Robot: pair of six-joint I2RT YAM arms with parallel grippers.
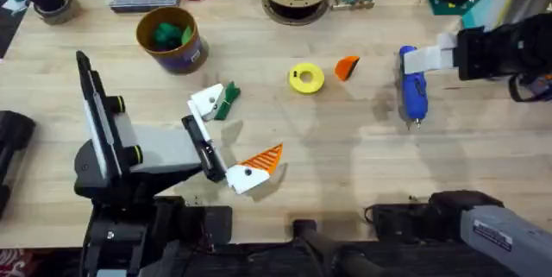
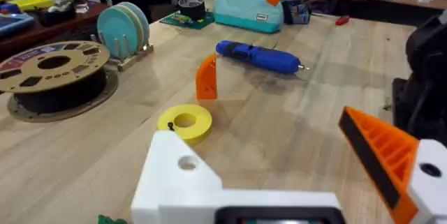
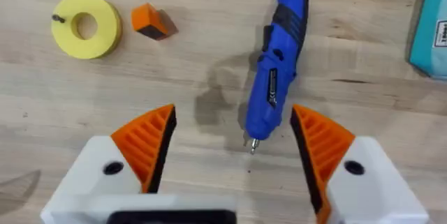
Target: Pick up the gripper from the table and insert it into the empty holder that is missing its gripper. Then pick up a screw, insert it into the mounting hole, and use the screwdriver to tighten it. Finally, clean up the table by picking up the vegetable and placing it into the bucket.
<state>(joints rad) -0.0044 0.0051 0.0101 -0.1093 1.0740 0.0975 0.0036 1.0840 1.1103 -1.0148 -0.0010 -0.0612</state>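
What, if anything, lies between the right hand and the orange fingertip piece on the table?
Nothing visible blocks it. The small orange ribbed plastic wedge stands on bare wood beside the yellow round disc. The blue pen-style screwdriver lies below the open right hand, off to the side of the wedge.

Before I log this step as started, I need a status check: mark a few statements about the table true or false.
1. The gripper lies on the table beside the yellow disc. True.
2. The right jaws hold the screwdriver. False: they stand open above it, and it lies on the table.
3. The vegetable is in the bucket. False: it lies on the table beside the holder.
4. The left jaws carry an orange pad on one side only. True.
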